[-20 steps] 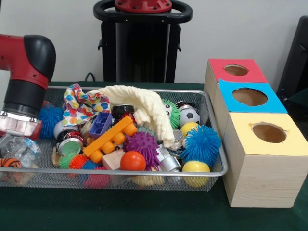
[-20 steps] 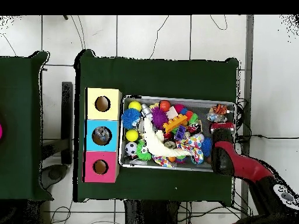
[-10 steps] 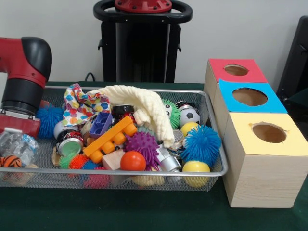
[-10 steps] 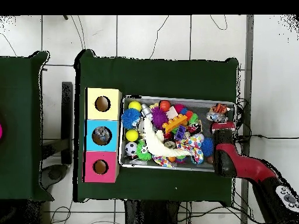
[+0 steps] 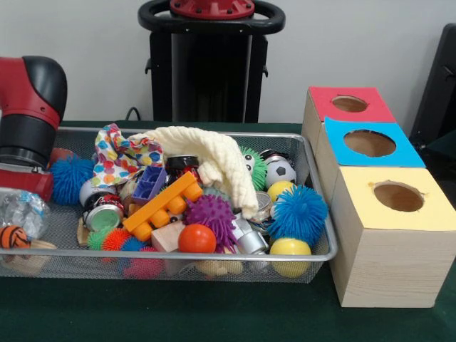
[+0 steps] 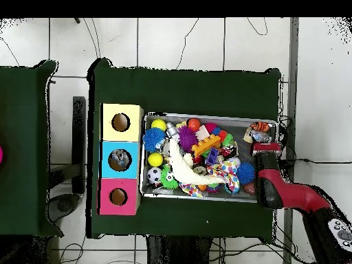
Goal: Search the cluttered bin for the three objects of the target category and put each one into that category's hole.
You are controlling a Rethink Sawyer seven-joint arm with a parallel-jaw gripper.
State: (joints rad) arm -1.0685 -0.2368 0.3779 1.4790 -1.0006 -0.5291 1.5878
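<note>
Red and black, the robot's arm fills the far left of the front view, hanging over the left end of the bin. Its gripper sits low at that end, just above a crinkled clear wrapper and a small orange striped ball. Whether the gripper is open, closed or holding something cannot be told from either view.

Moving right, the silver mesh bin is packed full. A spotted cloth and a cream knitted cloth lie over the heap. Below them are an orange toy brick, a purple spiky ball, a plain orange ball, a soccer-patterned ball, a blue spiky ball and a yellow ball.

Further right, touching the bin's end, stand three pale wooden boxes in a row. The middle one carries the hole with the blue surround, between a red-topped box behind and a yellow-topped box in front.

The overhead view shows something pale inside the blue hole, too unclear to name. Judging by the crowded bin and the arm at the end farthest from the boxes, the searching looks far from finished.
</note>
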